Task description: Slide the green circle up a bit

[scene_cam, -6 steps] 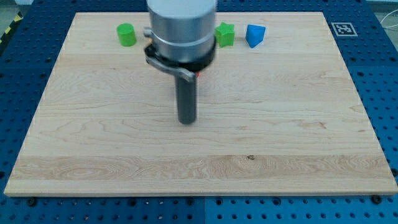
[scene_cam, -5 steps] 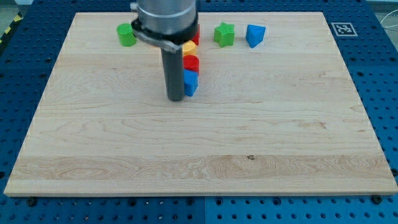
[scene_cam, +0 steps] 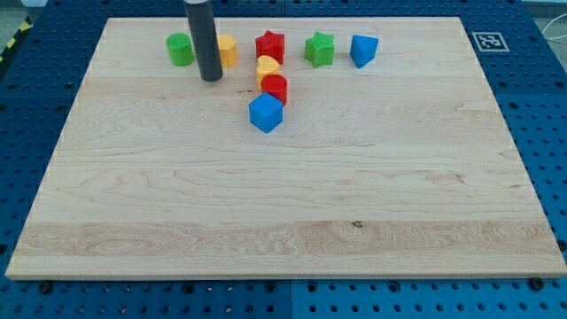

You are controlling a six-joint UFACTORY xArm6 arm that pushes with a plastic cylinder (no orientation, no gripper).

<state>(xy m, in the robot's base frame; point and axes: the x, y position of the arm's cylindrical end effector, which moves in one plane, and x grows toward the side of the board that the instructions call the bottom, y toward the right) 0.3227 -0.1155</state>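
Note:
The green circle (scene_cam: 181, 49) is a round green block near the board's top left. My tip (scene_cam: 211, 78) stands just to its lower right, a small gap away, and covers the left part of a yellow block (scene_cam: 229, 50). The rod rises out of the view's top.
A red star (scene_cam: 269, 45), a green star (scene_cam: 320, 49) and a blue block (scene_cam: 362, 50) lie along the top. A small yellow block (scene_cam: 267, 66), a red cylinder (scene_cam: 275, 88) and a blue cube (scene_cam: 266, 113) form a column below the red star.
My tip has moved up and to the left, from the board's middle past the blue cube to beside the green circle. The blue cube and the red cylinder and small yellow block behind it have shifted slightly; the other blocks have not visibly moved.

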